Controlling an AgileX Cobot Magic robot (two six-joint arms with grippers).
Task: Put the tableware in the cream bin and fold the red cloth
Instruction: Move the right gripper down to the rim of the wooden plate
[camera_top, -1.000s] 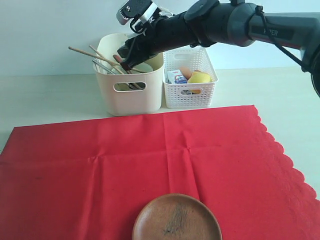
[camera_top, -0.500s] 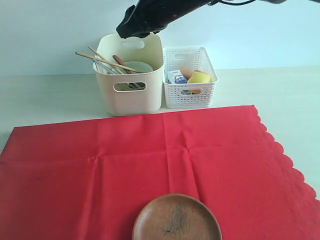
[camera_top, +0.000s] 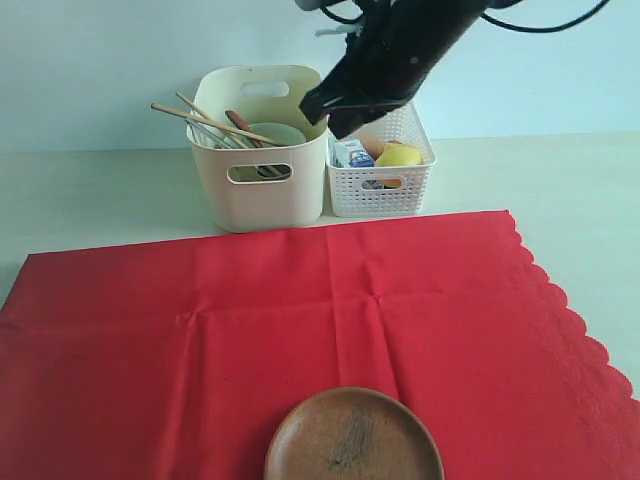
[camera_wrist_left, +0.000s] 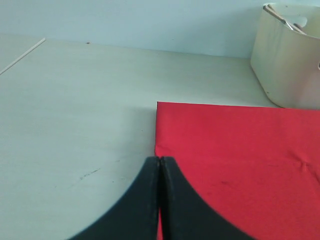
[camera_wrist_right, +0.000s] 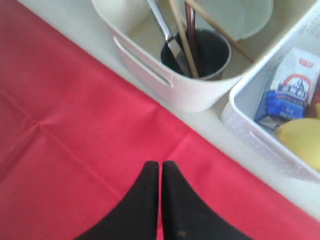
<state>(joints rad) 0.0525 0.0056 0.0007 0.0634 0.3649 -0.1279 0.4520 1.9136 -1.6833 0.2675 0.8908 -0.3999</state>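
A pale blue wall stands behind a light, cream-grey counter. Most of the counter is covered by the red cloth, which lies spread out flat, not folded, with faint crease lines across it and a scalloped border on the side toward the right edge of the counter.

Near the far edge of the counter, just beyond the cloth, stands the cream bin. Inside it are the white bowl, the steel cup, the metal knife, the brown wooden spoon and the two chopsticks. The chopsticks lean out over the bin's left rim. Just beside the bin, on its right, is a white lattice basket holding a lemon and a milk carton.

The round brown plate is not in the bin. It sits on the cloth, toward the near edge of the counter, and the picture cuts off its lower part.

The right arm comes down from above, over the place where the bin and the basket meet. The right gripper hangs in the air with its jaws pressed together and nothing between them.

The left gripper is also pressed together and carries nothing. It is up in the air, away from the far left corner of the cloth. It does not touch the fabric.
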